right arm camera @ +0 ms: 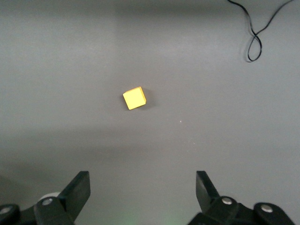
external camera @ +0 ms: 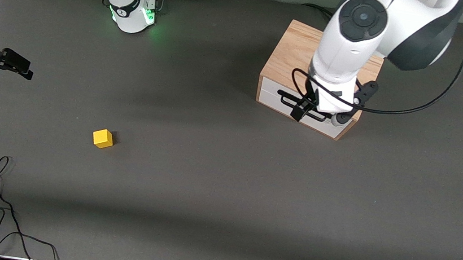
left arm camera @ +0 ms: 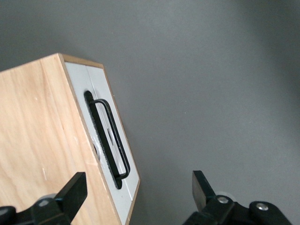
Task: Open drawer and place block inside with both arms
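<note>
Two grippers open wide. Left gripper (external camera: pixel 307 109) over closed drawer (external camera: pixel 302 108) handle (left arm camera: pixel 112 140), must descend and clamp. Right gripper (right arm camera: pixel 140 190) waits above table (external camera: pixel 222 192); block (external camera: pixel 103 138) lies toward its end.

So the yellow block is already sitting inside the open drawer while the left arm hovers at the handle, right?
Not quite. The block lies on the bare table, toward the right arm's end, and the drawer is shut, as the front view shows. The left gripper is indeed at the handle, fingers open.
</note>
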